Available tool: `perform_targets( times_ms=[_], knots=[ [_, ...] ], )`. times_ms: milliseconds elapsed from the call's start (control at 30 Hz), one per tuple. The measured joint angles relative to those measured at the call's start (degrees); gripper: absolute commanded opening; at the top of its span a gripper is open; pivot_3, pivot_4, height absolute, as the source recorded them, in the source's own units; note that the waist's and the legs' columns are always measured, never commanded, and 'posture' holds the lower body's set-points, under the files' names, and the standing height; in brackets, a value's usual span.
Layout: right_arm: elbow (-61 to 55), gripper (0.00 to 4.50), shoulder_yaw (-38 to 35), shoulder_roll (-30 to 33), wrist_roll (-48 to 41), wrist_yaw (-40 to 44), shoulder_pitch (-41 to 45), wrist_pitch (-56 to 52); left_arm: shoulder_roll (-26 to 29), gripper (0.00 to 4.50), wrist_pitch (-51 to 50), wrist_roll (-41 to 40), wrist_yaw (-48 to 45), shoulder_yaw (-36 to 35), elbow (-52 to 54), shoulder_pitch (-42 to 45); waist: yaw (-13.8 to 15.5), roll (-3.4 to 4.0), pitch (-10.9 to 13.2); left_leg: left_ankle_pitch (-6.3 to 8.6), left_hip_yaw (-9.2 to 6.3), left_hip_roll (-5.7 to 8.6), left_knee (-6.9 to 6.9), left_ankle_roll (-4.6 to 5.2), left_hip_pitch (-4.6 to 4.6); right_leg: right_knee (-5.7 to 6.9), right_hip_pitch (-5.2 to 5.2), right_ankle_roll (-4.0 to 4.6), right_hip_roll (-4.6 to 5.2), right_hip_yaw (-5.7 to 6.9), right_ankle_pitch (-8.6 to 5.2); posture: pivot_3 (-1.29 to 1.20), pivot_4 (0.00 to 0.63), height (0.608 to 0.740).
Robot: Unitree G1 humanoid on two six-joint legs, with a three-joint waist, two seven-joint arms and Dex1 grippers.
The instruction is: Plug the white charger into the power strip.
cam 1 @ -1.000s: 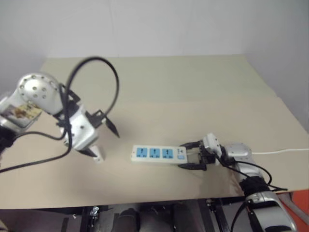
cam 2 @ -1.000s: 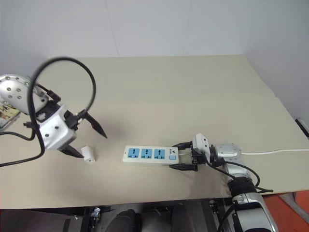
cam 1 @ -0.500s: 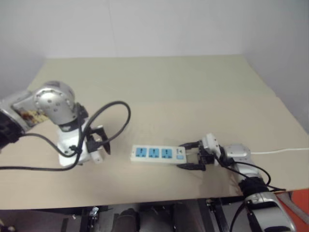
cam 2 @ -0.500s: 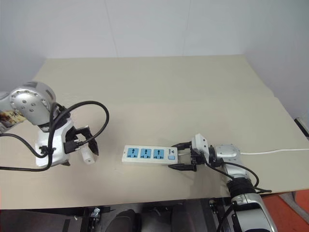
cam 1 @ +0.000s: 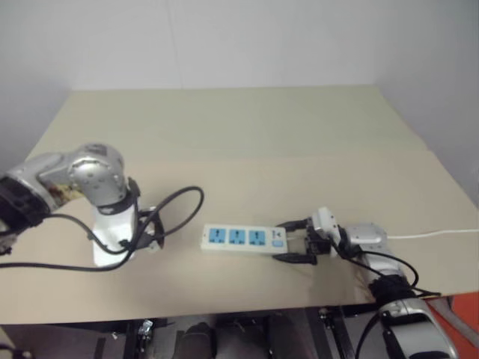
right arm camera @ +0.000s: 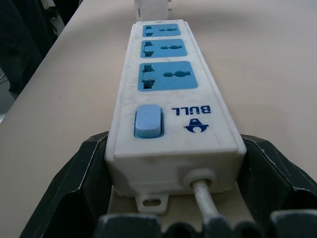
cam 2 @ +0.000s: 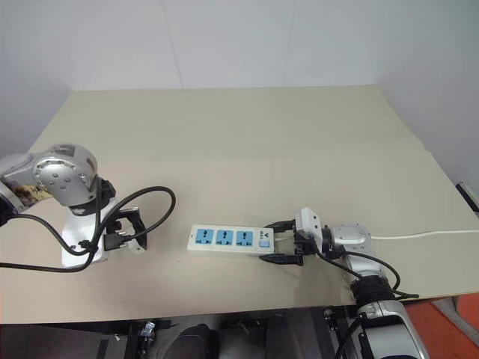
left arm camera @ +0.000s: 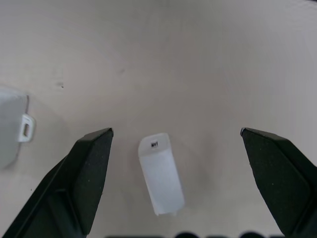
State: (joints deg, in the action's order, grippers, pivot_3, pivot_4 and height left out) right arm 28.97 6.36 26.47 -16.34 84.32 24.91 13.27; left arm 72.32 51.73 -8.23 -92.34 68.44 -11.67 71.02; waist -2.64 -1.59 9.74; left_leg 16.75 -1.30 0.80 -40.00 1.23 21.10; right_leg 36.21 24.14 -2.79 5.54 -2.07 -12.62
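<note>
The white charger (left arm camera: pixel 161 181) lies flat on the beige table, a small rounded block. My left gripper (left arm camera: pixel 176 131) points straight down over it and is open, one black finger on each side of the charger and clear of it. In the right eye view the charger (cam 2: pixel 135 246) shows just under that gripper (cam 2: pixel 127 235), left of the power strip (cam 2: pixel 228 238). The strip is a white bar with three blue sockets and a blue switch (right arm camera: pixel 148 120). My right gripper (right arm camera: pixel 176 143) is shut on the strip's switch end, its fingers pressed against both long sides.
The strip's thin white cord (cam 2: pixel 426 235) runs right across the table (cam 2: pixel 262 142) to its right edge. A black cable loop (cam 2: pixel 161 202) from my left arm hangs between the charger and the strip. The table's front edge is close below both grippers.
My left gripper has swung from a tilted pose to pointing straight down and has sunk toward the charger, which now sits between its fingers. The right gripper and the strip have stayed put.
</note>
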Motion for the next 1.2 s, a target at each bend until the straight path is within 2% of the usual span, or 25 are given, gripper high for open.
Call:
perform_targets(
  times_ms=[400,767,1200],
  knots=[
    [-1.02,3.45,0.03,0.15,-0.01,-0.66,-0.55,-0.80,-3.30,4.50,-5.35,8.46,0.00,-10.86,2.15,-8.38,0.04,-0.01,-0.01,0.01,0.00,-0.03,-0.02,0.02,0.00,-0.01,-0.01,0.01,-0.04,-0.01,0.00,0.00,0.150,0.740],
    [-2.09,3.45,0.02,0.30,0.02,-1.26,-1.19,-1.17,-5.61,4.50,-7.99,12.88,0.00,-15.44,2.19,-13.03,0.10,-0.01,-0.02,0.02,0.00,-0.04,-0.02,0.03,0.00,0.00,-0.01,0.01,-0.06,-0.01,0.01,0.00,0.150,0.740],
    [-3.12,3.45,0.21,0.56,0.04,-2.08,-1.78,-1.32,-9.32,4.50,-6.15,19.16,0.00,-20.40,-0.19,-16.19,0.14,-0.01,-0.02,0.02,0.00,-0.04,-0.02,0.04,0.00,0.00,-0.01,0.01,-0.05,-0.02,0.01,0.00,0.150,0.740]
  ],
)
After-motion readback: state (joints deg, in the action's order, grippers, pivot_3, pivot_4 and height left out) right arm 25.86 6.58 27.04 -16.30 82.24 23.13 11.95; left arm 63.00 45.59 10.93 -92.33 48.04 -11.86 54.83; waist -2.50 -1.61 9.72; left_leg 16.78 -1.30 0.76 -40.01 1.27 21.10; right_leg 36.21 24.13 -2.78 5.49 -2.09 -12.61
